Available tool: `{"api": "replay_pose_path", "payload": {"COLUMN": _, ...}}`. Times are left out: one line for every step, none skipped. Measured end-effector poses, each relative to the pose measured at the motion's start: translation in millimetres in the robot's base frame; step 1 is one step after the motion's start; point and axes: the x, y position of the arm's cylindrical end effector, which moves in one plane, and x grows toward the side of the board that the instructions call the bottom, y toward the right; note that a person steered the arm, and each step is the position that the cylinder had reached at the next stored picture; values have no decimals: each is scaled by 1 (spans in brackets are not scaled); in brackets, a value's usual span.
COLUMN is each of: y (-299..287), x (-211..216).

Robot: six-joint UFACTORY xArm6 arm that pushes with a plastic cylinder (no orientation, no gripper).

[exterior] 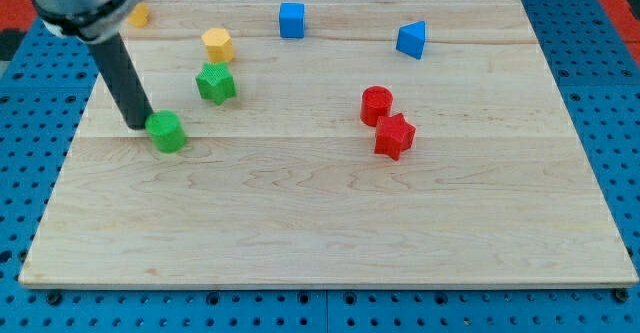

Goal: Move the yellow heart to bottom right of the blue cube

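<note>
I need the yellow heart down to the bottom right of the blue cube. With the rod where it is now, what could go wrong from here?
1. My tip sits against the green cylinder, far from the blue cube; moving on could shove that block.
2. The yellow block at the top-left corner is half hidden behind the rod, and a yellow hexagonal block lies nearby: I could pick the wrong one.
3. The green star sits just below the hexagonal block and may get knocked.

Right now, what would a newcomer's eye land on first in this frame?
The dark rod leaning in from the view's top left, my tip right beside the green cylinder. Next, the two red blocks touching right of centre, then the blue cube at the top edge.
</note>
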Motion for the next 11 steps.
{"api": "replay_pose_path", "payload": {"y": -20, "x": -1}}
{"api": "replay_pose_path", "payload": {"y": -83, "x": -64}}
{"api": "replay_pose_path", "payload": {"y": -101, "x": -144}}
{"api": "replay_pose_path", "payload": {"y": -101, "x": -216}}
{"api": "replay_pose_path", "payload": {"y": -105, "x": -245}}
{"api": "replay_pose_path", "payload": {"y": -78, "x": -235}}
{"api": "replay_pose_path", "payload": {"y": -27, "x": -224}}
{"api": "replay_pose_path", "payload": {"y": -20, "x": -204}}
{"api": "replay_pose_path", "payload": {"y": -40, "x": -183}}
{"api": "replay_pose_path", "payload": {"y": -19, "x": -182}}
{"api": "replay_pose_path", "payload": {"y": 24, "x": -175}}
